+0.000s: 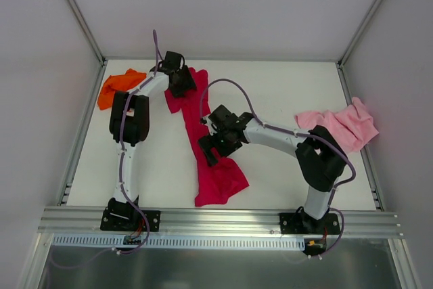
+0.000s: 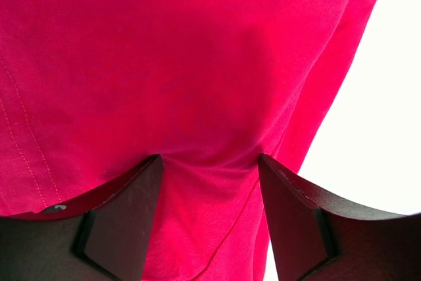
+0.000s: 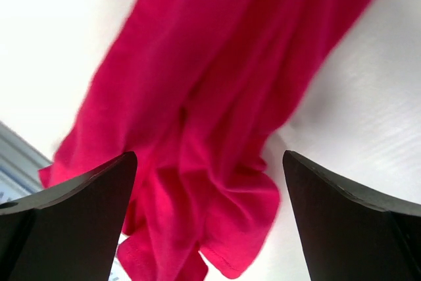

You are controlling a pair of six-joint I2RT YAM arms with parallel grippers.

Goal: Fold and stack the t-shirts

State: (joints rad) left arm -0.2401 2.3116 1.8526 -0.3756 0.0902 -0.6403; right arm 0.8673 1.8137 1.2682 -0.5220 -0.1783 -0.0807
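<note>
The crimson t-shirt [image 1: 220, 177] lies pulled out in a long crumpled strip down the middle of the table. My left gripper [image 1: 181, 86] is at its far end, open, fingers pressed down onto the cloth with red fabric [image 2: 197, 64] between them [image 2: 209, 159]. My right gripper [image 1: 210, 148] hovers over the strip's middle, open wide, the bunched near end of the shirt [image 3: 217, 182] showing between its fingers [image 3: 209, 156]. The orange t-shirt [image 1: 118, 87] is crumpled at the far left. At the right edge the pink t-shirt [image 1: 342, 123] lies in a heap.
The white table [image 1: 284, 86] is walled at the back and both sides. An aluminium rail [image 1: 216, 220] runs along the near edge, where both arm bases are bolted. The right arm's elbow [image 1: 323, 160] sits just in front of the pink heap.
</note>
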